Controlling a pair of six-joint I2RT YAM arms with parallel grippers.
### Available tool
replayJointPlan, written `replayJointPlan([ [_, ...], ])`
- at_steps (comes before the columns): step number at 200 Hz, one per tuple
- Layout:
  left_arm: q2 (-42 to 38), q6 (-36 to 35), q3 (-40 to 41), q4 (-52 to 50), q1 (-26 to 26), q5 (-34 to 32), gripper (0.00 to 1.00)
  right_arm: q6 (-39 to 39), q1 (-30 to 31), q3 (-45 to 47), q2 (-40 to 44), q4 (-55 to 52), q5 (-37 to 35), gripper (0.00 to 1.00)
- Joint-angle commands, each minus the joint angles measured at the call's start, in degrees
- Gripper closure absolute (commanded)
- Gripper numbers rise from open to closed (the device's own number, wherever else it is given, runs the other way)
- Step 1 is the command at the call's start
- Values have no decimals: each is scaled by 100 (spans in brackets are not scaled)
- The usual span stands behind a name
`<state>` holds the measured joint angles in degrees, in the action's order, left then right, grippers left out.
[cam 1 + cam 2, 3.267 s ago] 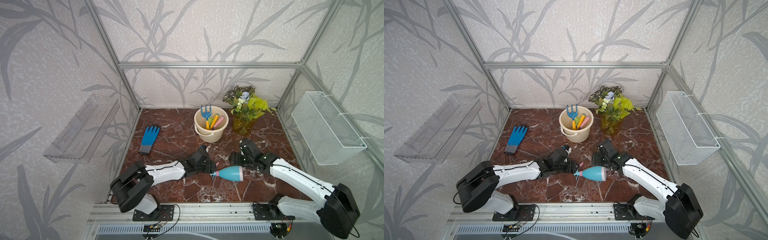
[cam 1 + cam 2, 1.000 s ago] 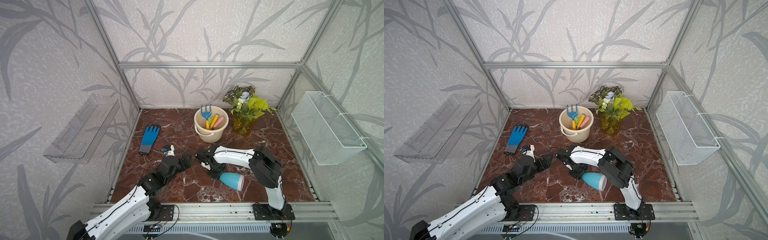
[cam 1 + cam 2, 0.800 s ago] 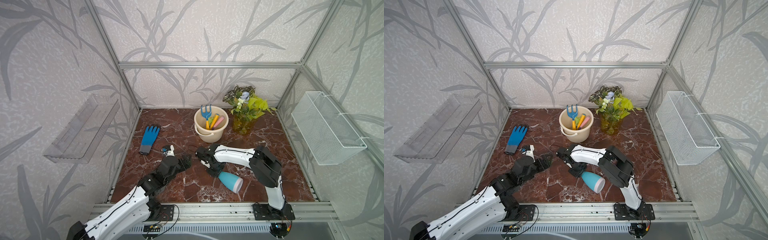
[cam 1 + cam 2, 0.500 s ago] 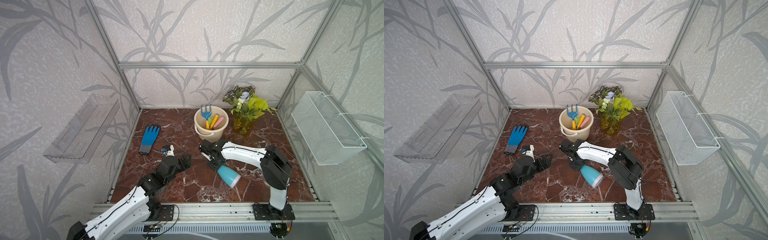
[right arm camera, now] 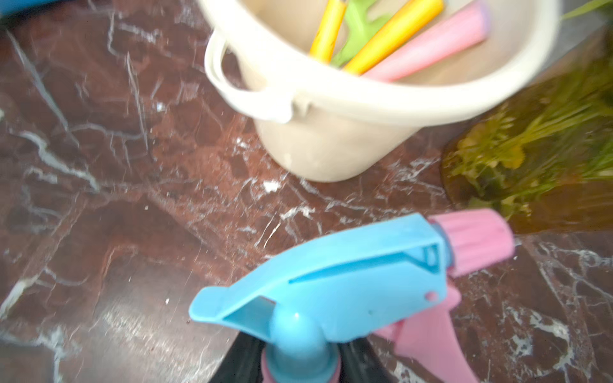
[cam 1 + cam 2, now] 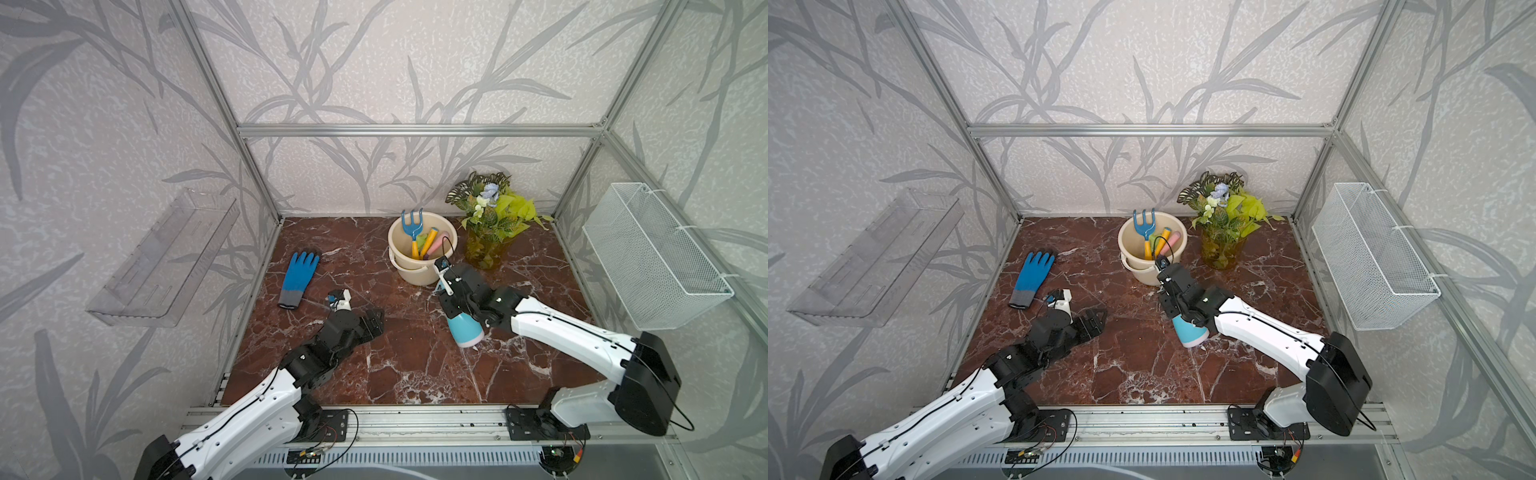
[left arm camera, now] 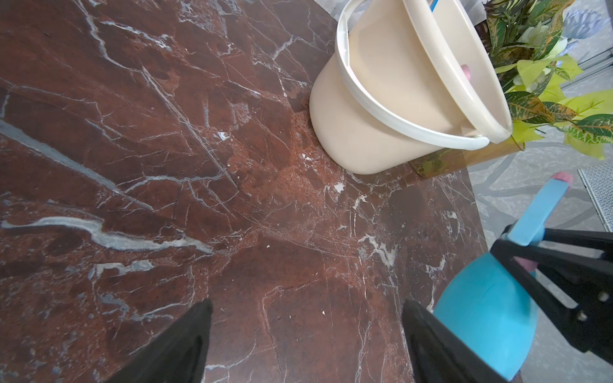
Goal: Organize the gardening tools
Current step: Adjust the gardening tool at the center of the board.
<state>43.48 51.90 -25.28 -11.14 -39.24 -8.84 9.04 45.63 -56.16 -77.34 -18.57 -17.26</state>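
My right gripper is shut on the neck of the light-blue spray bottle, just below its pink trigger. The bottle is tilted, base toward the front and head toward the cream bucket. Inside the bucket stand the blue fork, yellow handles, a green tool and a pink handle. My left gripper is open and empty over bare marble, left of the bottle.
A blue glove with a grey cuff lies at the left. An amber vase with a leafy plant stands right of the bucket. A wire basket hangs on the right wall, a clear shelf on the left wall.
My right arm has reached forward and up and turned the gripped bottle, raising its head toward the bucket. The left arm has moved up and to the left, open.
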Motion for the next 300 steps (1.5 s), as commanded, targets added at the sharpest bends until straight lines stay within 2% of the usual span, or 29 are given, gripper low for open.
replayJointPlan([
  [1,143,-187,-292,213,30,66,9,-287,-105,687,515,1806,-467,71],
  [26,351,-239,-441,300,29,163,9,-362,-432,1558,947,3343,-348,72],
  [63,497,-242,-509,435,25,243,9,-292,-836,2054,1038,4455,-330,71],
  [85,546,-221,-522,480,24,288,9,-512,-898,2543,879,5742,-265,71],
  [140,558,-250,-551,550,28,312,9,-825,-1029,3055,114,7852,-284,69],
  [227,654,-328,-639,551,29,287,9,-1176,-1158,3102,-1083,9559,-433,69],
  [300,731,-355,-671,602,31,304,9,-1081,-1341,3172,-1448,9864,-472,69],
])
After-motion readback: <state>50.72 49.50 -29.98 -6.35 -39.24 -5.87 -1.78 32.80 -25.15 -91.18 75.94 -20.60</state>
